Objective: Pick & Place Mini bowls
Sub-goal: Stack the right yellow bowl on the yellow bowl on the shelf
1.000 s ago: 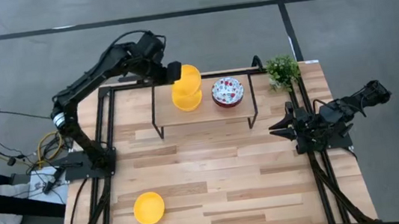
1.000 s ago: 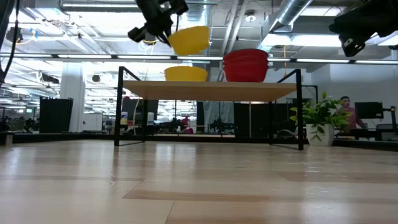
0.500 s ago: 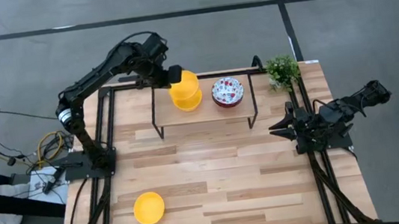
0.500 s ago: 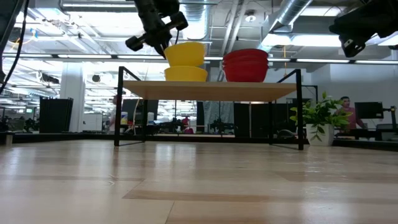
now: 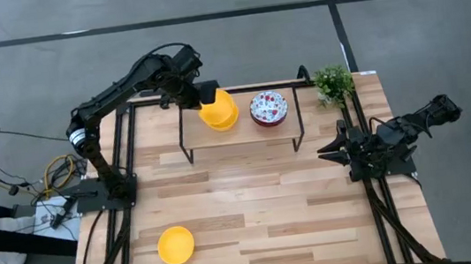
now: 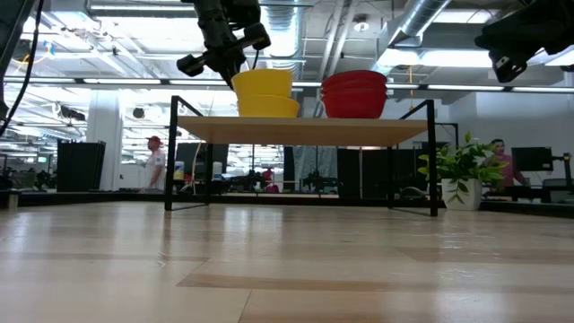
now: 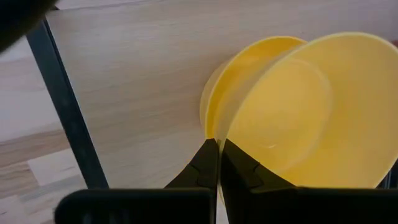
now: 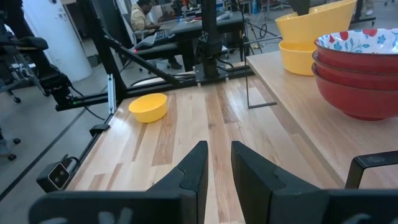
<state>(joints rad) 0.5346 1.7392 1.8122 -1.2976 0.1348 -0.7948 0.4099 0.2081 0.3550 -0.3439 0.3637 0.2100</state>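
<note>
From above, the left hand (image 5: pixel 204 94) pinches the rim of a yellow bowl (image 5: pixel 220 109) over the raised shelf (image 5: pixel 287 119) at the far side of the surface (image 5: pixel 261 200); a patterned stack (image 5: pixel 269 108) sits to its right, and a lone yellow bowl (image 5: pixel 175 245) lies near left.

At table height, the held bowl (image 6: pixel 263 82) rests tilted in a second yellow bowl (image 6: pixel 269 107).

The left wrist camera shows the fingers (image 7: pixel 205 163) pressed on that rim.

The right wrist camera shows the right hand (image 8: pixel 216 163) slightly spread, idle at the right edge.
</note>
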